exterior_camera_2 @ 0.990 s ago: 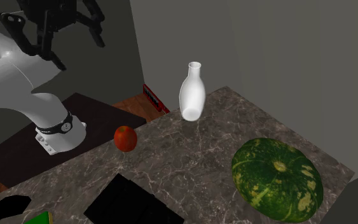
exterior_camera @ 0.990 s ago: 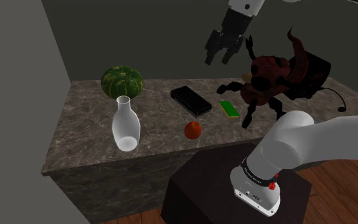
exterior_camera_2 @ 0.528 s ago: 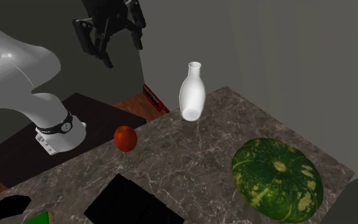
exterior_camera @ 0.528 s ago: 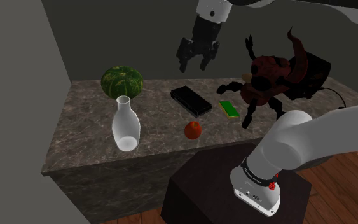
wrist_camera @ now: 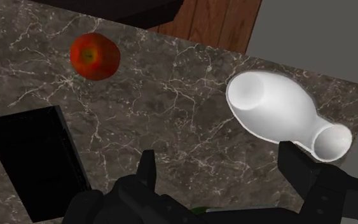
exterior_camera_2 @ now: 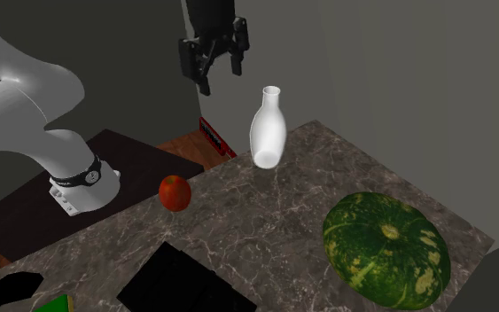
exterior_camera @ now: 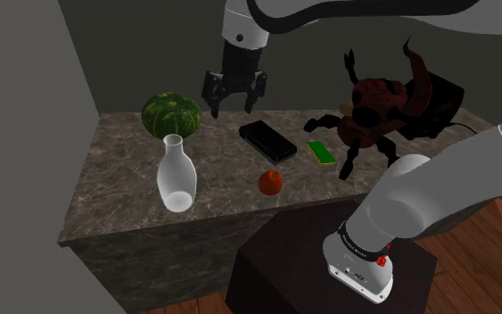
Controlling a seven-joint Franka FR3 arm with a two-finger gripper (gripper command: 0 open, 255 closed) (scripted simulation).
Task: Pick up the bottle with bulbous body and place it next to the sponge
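In the shoulder view I see the white bottle (exterior_camera: 176, 175) standing upright near the front edge of the counter (exterior_camera: 119, 178), just in front of the pumpkin (exterior_camera: 171, 114). My gripper (exterior_camera: 235, 100) hangs above the counter, right of the pumpkin, fingers spread wide and holding nothing. Further right lie the box (exterior_camera: 267, 140), apple (exterior_camera: 270, 183) and green sponge (exterior_camera: 322, 152), well apart from the bottle.

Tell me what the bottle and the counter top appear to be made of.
Bottle: plain white and smooth with a soft sheen. It could be glazed ceramic or glass, but the look leaves it open. Counter top: dark grey-brown stone, likely marble, going by the pale branching veins. The finish looks fairly polished.
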